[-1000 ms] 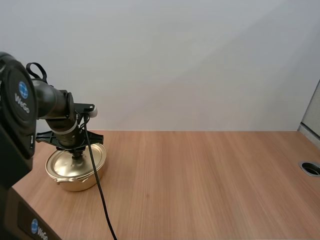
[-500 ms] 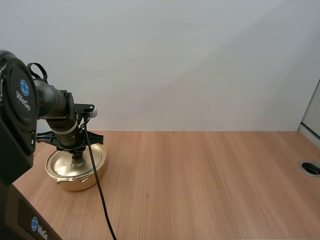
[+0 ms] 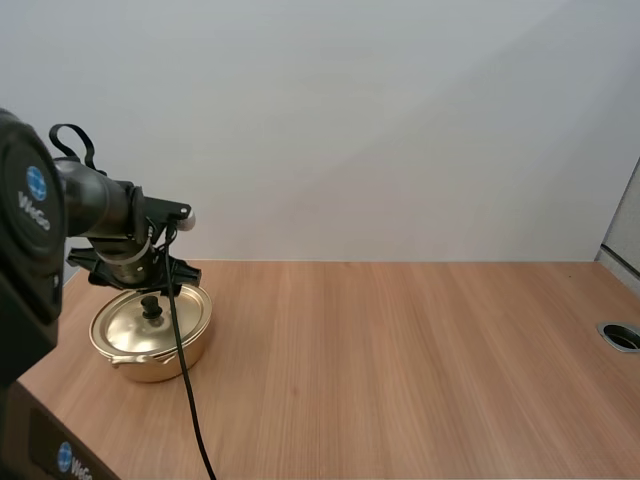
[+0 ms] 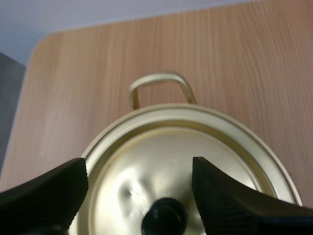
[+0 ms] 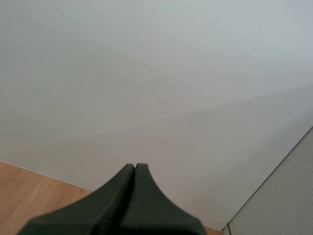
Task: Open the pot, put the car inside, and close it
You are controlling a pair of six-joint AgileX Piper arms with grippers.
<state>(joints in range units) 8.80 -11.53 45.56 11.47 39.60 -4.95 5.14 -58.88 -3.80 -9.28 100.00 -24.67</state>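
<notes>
Hovering just above the gold pot (image 3: 150, 358), the left fingers (image 4: 49, 191) stand wide apart with nothing between their ribbed faces. The black knob (image 4: 164, 220) of the lid (image 4: 195, 147) sits between the two tips, nearer the right-hand one, and a little below them, not touching either one. The lid lies shut on the pot, which stands on the table (image 3: 400, 360) near its left edge, with one loop handle (image 4: 159, 78) pointing away from the arm. The right fingers (image 5: 129, 196) lie pressed together as one dark wedge, holding nothing.

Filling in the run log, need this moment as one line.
left gripper: open, above knob | lid: on pot | right gripper: shut, empty
</notes>
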